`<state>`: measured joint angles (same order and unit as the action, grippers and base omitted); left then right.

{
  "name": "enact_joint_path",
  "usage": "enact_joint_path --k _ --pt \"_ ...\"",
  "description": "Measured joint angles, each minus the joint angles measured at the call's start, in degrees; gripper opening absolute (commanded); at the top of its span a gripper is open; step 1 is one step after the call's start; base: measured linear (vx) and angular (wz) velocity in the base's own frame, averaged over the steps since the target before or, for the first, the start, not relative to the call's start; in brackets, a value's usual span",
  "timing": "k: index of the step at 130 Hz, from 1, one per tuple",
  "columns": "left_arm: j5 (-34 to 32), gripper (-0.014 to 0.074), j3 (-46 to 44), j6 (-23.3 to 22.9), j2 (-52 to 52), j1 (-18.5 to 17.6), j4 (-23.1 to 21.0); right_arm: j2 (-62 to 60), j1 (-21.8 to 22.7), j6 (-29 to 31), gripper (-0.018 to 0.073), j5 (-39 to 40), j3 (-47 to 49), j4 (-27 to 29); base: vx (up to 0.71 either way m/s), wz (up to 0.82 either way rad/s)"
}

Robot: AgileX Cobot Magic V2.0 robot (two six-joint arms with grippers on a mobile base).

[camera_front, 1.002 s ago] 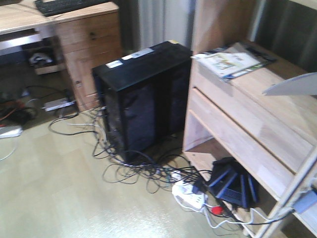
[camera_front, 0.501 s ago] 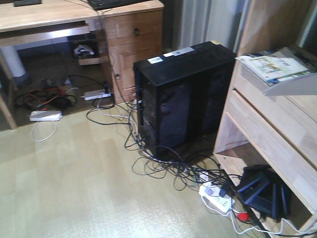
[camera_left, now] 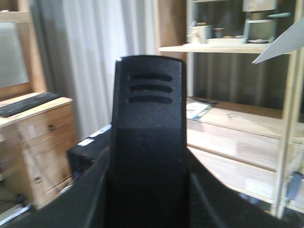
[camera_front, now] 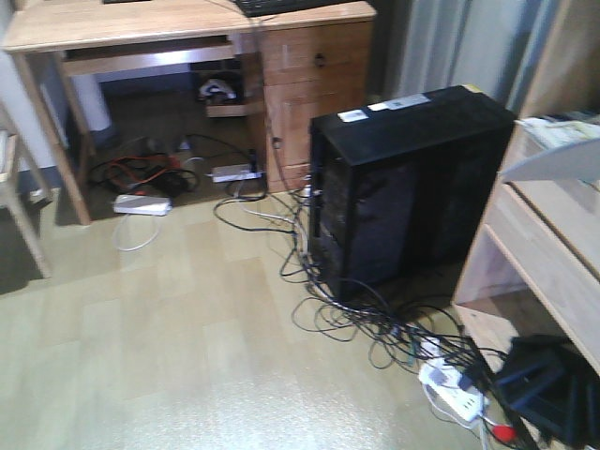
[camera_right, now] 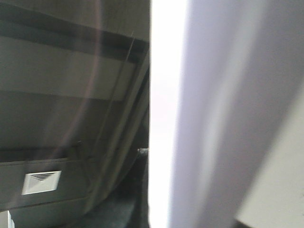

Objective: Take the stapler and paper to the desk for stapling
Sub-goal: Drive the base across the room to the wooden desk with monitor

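Observation:
In the left wrist view my left gripper [camera_left: 149,190] is shut on the black stapler [camera_left: 148,123], which stands upright between the dark jaws and shows three slots near its top. In the right wrist view the white paper [camera_right: 209,114] fills the right half, held edge-on by my right gripper [camera_right: 149,190]. A corner of the paper also shows in the front view [camera_front: 555,161] and in the left wrist view [camera_left: 281,46]. The wooden desk [camera_front: 141,23] stands at the far upper left of the front view, across the floor.
A black computer tower [camera_front: 403,187] stands on the floor beside the desk's drawer unit [camera_front: 314,84]. Tangled cables [camera_front: 366,323] and a white power strip [camera_front: 455,394] lie in front of it. A light wooden shelf unit [camera_front: 548,248] is at the right, a chair leg [camera_front: 21,206] at the left.
The front view has swung left: the desk has come further into view, and the tower and shelf unit have shifted right. The paper corner stays at the right edge.

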<state>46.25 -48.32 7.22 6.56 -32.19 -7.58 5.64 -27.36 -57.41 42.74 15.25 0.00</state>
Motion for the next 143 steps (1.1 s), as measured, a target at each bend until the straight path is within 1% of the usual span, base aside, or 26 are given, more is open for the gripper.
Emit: enact_joint_path --k 88,143 --pt "0.0 -0.0006 0.0 0.0 0.0 0.0 0.0 0.0 0.0 0.0 -0.0006 0.0 0.0 0.0 0.09 0.36" --pt "0.0 -0.0006 0.0 0.0 0.0 0.0 0.0 0.0 0.0 0.0 -0.0006 0.0 0.0 0.0 0.18 0.23"
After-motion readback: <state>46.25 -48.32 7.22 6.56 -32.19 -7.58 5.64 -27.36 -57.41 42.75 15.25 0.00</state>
